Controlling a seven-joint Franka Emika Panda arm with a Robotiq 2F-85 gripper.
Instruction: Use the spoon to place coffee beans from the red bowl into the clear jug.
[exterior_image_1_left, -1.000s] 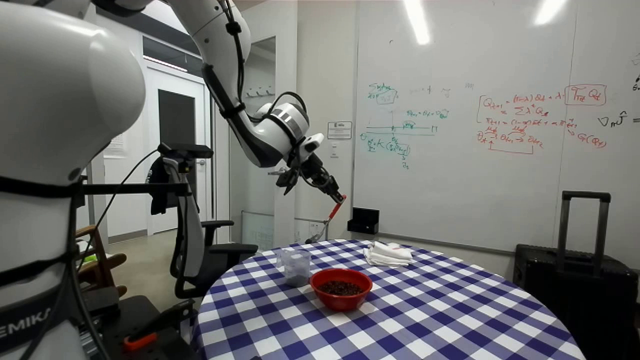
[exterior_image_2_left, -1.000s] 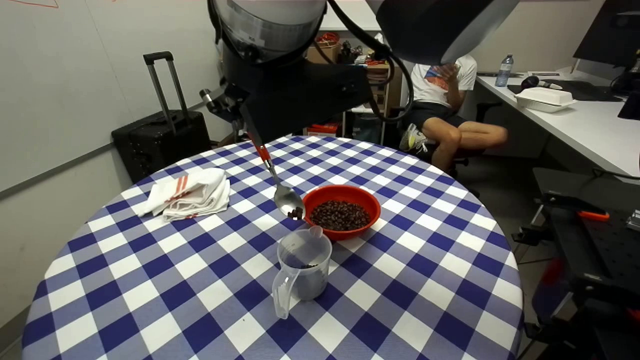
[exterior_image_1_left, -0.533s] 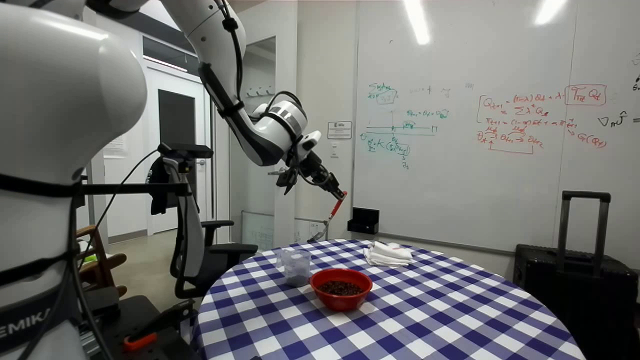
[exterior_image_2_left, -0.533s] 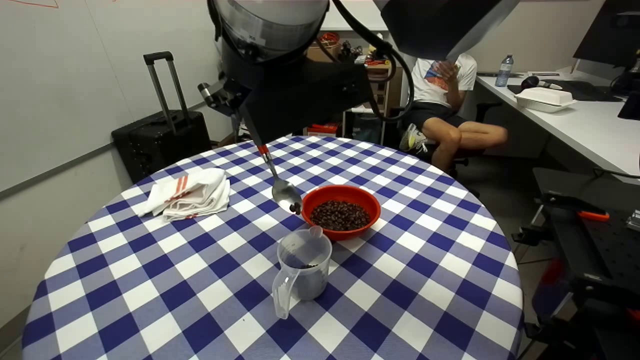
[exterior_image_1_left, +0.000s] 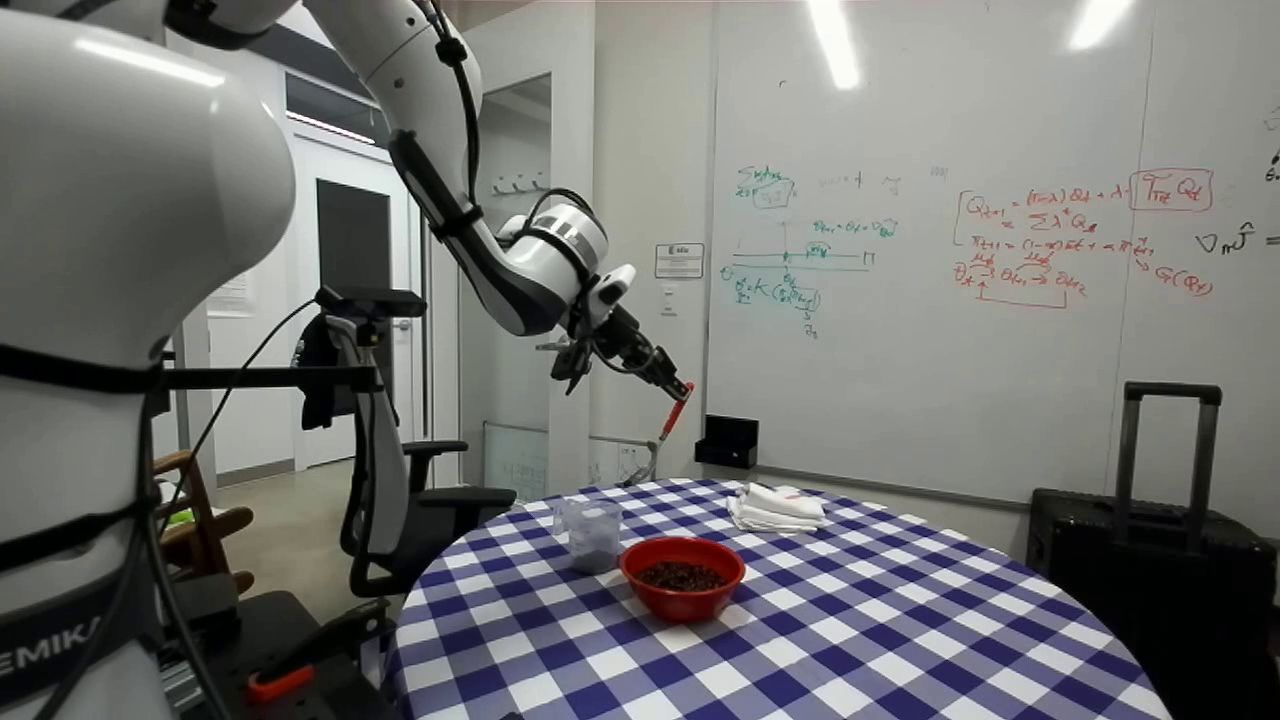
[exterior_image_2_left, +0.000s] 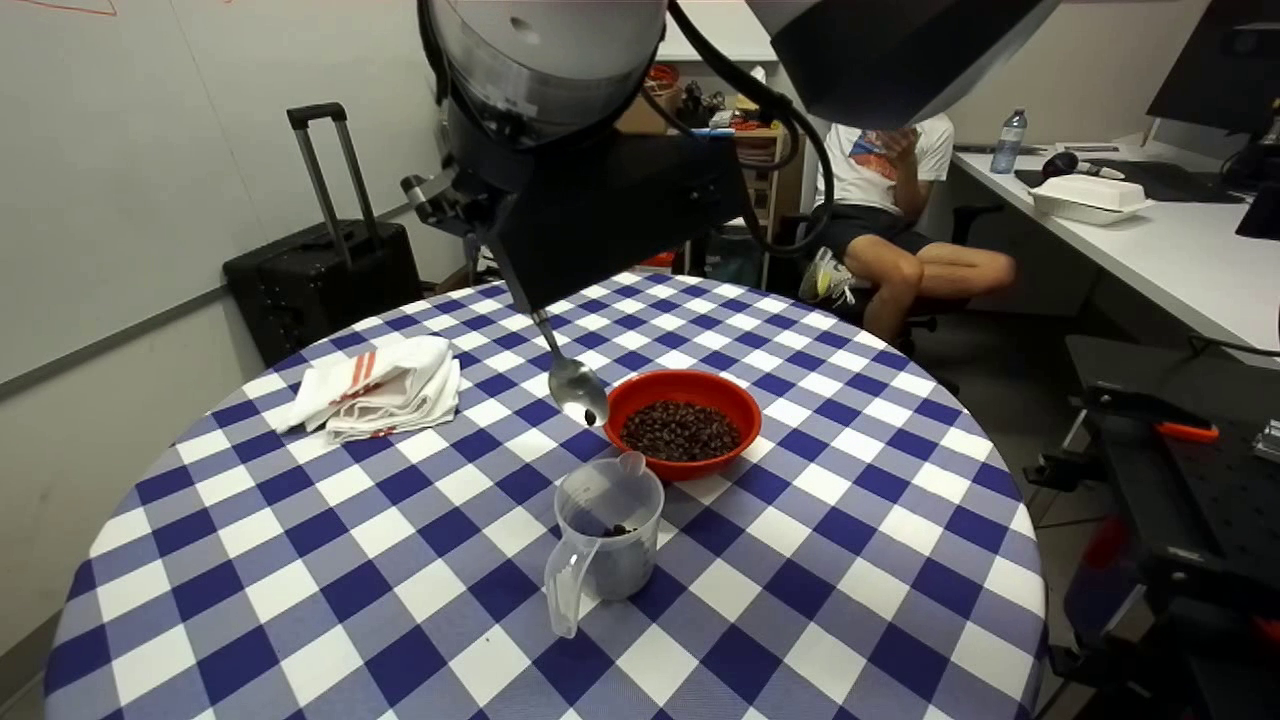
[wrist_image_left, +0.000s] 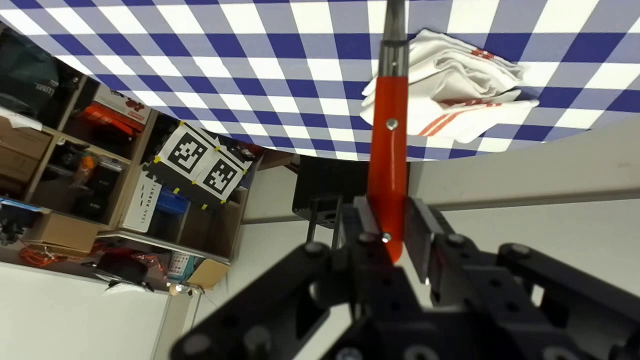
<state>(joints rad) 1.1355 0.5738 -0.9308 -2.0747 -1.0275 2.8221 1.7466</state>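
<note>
Spoon (exterior_image_2_left: 574, 382), slanted downward and held clear of the bench (exterior_image_2_left: 370, 590). The end effector (wrist_image_left: 390, 217) pinches the rear of the spoon's red handle between 2 fingers, as the wrist view shows; 2 rivets are visible on the handle. In an exterior view, at least 1 dark bean (exterior_image_2_left: 590, 417) lies near the spoon's tip, which there appears beside the rim of the red bowl (exterior_image_1_left: 682, 606) and above the mouth of the clear jug (exterior_image_2_left: 622, 575); whether the tip stands directly over the jug cannot be told. The bowl, seen in both exterior views, contains many coffee beans (exterior_image_2_left: 680, 430). The jug stands upright just beside it, with a few beans visible inside and its handle turned away from the bowl. The 2 vessels rest on the bench, whose top is patterned in blue and white checks. Well apart from them, near the bench's edge, lies a folded white cloth (exterior_image_2_left: 385, 390) with red stripes. Beyond the bench stands a black suitcase (exterior_image_2_left: 320, 295); a seated person (exterior_image_2_left: 862, 225) is near a desk (exterior_image_2_left: 1190, 230) bearing a water bottle (exterior_image_2_left: 1008, 142) and a white takeout box (exterior_image_2_left: 1090, 197). A whiteboard (exterior_image_1_left: 920, 400) bears red and green handwriting.
</note>
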